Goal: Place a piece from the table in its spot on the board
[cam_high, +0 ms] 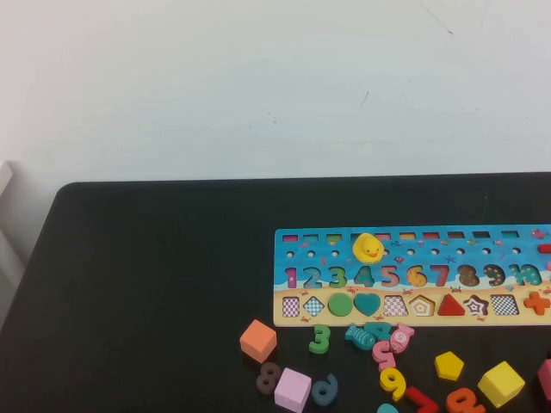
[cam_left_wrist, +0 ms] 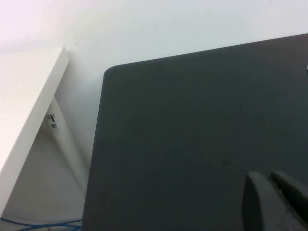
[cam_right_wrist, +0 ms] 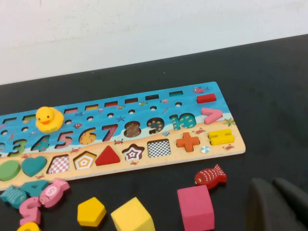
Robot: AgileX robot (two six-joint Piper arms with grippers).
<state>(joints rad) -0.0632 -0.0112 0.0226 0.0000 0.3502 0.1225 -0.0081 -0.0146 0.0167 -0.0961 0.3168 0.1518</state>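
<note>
The piece, a small flat yellow pentagon (cam_high: 448, 366), lies on the black table (cam_high: 155, 284) in front of the board (cam_high: 430, 255), right of centre. In the right wrist view the pentagon (cam_right_wrist: 91, 211) lies next to a larger yellow cube (cam_right_wrist: 132, 217), below the board's (cam_right_wrist: 231, 147) empty pentagon slot (cam_right_wrist: 85, 161). My right gripper (cam_right_wrist: 270, 186) is shut and empty, hovering off the board's right end, well apart from the piece. My left gripper (cam_left_wrist: 268, 178) is shut and empty on the near side, well back from the table's far left corner. Neither arm shows in the high view.
A yellow rubber duck (cam_high: 368, 249) sits on the board's blue top. Loose numbers, an orange cube (cam_high: 257, 340), a lilac cube (cam_high: 293, 389), a pink cube (cam_right_wrist: 195, 208) and a red fish (cam_right_wrist: 210, 176) lie along the board's near side. A white shelf (cam_left_wrist: 24, 110) stands beside the table's left edge.
</note>
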